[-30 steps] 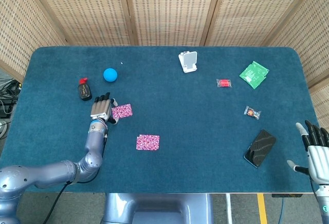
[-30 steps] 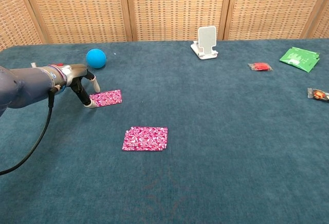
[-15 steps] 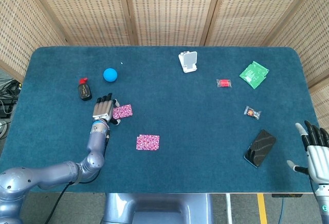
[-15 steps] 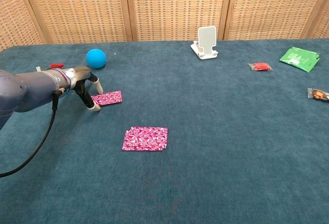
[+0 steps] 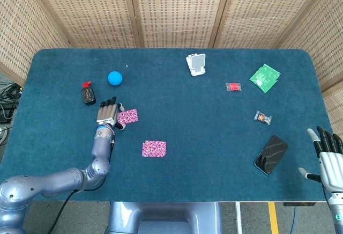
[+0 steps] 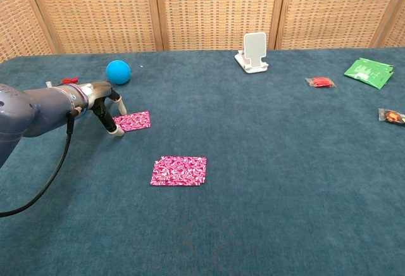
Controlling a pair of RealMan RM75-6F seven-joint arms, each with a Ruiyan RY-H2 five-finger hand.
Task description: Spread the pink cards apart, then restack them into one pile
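Observation:
One pink patterned card (image 5: 127, 116) (image 6: 133, 121) lies flat on the blue table, left of centre. A second pink card or small pile (image 5: 154, 148) (image 6: 179, 170) lies nearer the front, apart from the first. My left hand (image 5: 107, 113) (image 6: 104, 102) stands over the first card's left edge with its fingers spread and pointing down. Its fingertips (image 6: 117, 131) touch that edge, and the card stays flat. My right hand (image 5: 331, 159) hovers open at the table's front right corner, far from both cards, and shows only in the head view.
A blue ball (image 5: 114, 78) (image 6: 118, 71) and a black bottle with a red cap (image 5: 88, 94) sit behind my left hand. A white stand (image 5: 196, 64), a red sweet (image 5: 233, 87), a green packet (image 5: 265, 78), a wrapped sweet (image 5: 262, 117) and a black phone (image 5: 271, 154) lie to the right.
My left hand has edged slightly closer to the near card's left edge. Neither card has moved, and the right hand has stayed put.

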